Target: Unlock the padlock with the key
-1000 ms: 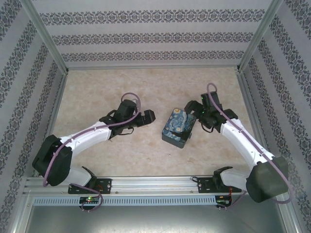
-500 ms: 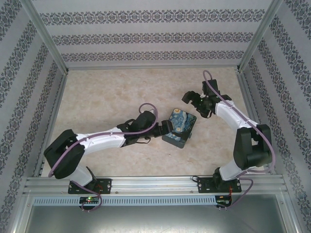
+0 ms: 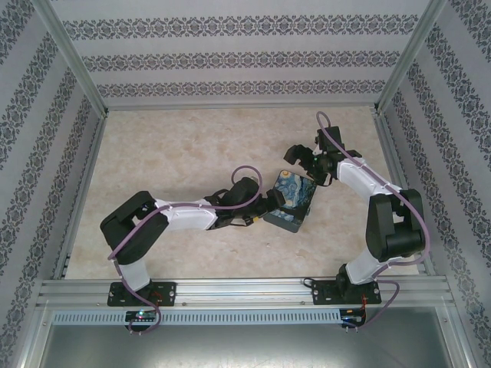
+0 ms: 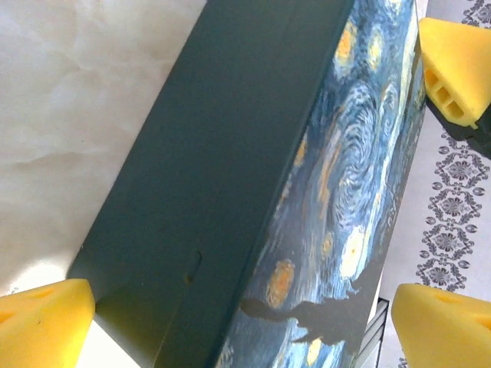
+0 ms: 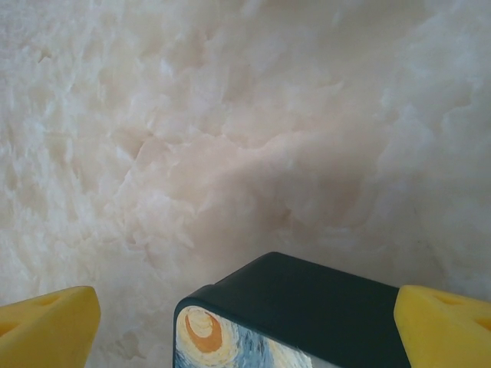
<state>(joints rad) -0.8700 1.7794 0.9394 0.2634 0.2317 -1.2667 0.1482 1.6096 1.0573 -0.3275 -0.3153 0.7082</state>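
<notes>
Looking over the counter (image 3: 169, 153), I can find neither the padlock nor the key, so I cannot tell where they are. My guess is that they are shut inside the starry-night box (image 3: 290, 198) lying between the two arms.

The left hand (image 3: 270, 205) is at the box's near-left edge with its jaws spread wide. Its wrist view looks along the dark side wall, where a seam and a small notch show below the printed lid. The right hand (image 3: 304, 159) hangs at the far edge, also wide open, and one corner of the box peeks up between its yellow fingertips (image 5: 47, 322). Neither hand is gripping anything.

The box looks rigid and smooth-skinned, so it would probably slide under a push. I would pinch it across its side walls while the other hand works the lid at the notch.

The lock itself should be small, hard and dense, with a slick shackle. It is best clamped by its body with the keyhole left clear. The key, thin and flat, will be fiddly and wants holding by its head.
</notes>
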